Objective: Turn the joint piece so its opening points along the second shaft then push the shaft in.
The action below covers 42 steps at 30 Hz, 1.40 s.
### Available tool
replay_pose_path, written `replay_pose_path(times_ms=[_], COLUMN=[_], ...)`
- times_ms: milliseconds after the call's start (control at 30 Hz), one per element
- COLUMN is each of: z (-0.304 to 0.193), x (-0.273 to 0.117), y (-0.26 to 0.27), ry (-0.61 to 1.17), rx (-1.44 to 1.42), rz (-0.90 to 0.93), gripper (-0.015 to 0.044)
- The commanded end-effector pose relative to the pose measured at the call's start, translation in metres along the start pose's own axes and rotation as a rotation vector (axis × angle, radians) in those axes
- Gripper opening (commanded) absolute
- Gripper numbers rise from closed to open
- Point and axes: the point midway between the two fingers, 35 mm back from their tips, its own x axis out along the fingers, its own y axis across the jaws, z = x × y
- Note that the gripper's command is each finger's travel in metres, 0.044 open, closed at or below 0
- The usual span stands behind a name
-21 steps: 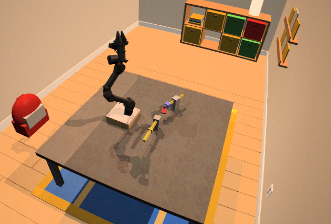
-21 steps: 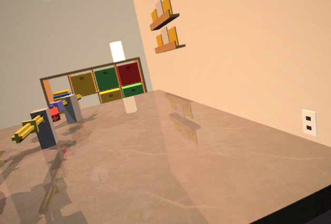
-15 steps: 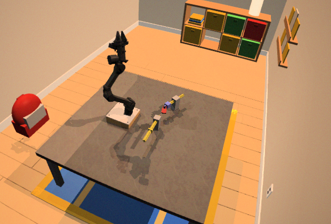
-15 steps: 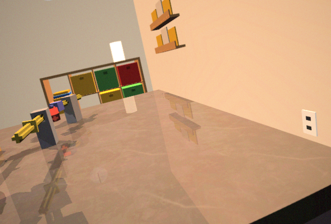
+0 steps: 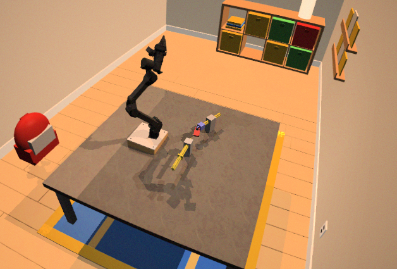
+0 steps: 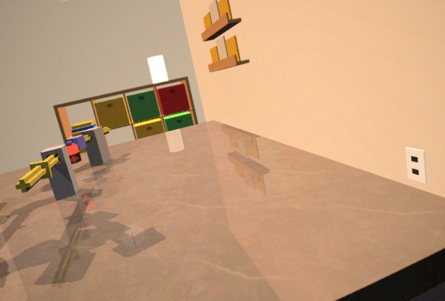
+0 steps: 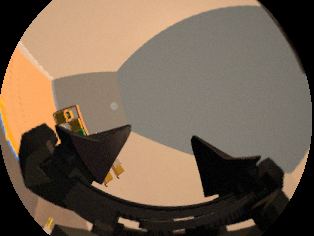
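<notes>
My gripper (image 5: 162, 38) (image 7: 161, 133) is open and empty, high above the table and far from the parts. A blue joint part (image 5: 200, 126) (image 6: 77, 142) sits on the end of the yellow fixed shaft (image 5: 217, 115) (image 6: 106, 129), which passes through the far grey block (image 5: 210, 125) (image 6: 98, 147). The red joint piece (image 5: 196, 132) (image 6: 72, 149) hangs tilted down from it; its dark opening faces low toward the exterior camera. The second yellow shaft (image 5: 176, 163) (image 6: 30, 178), with a collar, runs through the near grey block (image 5: 188, 148) (image 6: 64, 178). Its far end is mostly hidden.
The arm's white base (image 5: 141, 137) stands on the table (image 5: 224, 195) (image 6: 251, 254), to the left of the two blocks in the top view. A cube shelf (image 5: 244, 44) and a red rounded object (image 5: 31, 130) stand off the table.
</notes>
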Motion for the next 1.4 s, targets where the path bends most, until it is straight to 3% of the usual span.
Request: replay_pose_path(times_ms=[0,633,1367], z=[-0.035,-0.182,-0.323], x=[0.006,-0.014,-0.121], y=[0.022,0.095,0.158], ry=[0.11,0.602,1.272], rx=[0.048,0.258,0.55], rz=[0.055,0.19,0.194], gripper=[0.044,0.044,0.044])
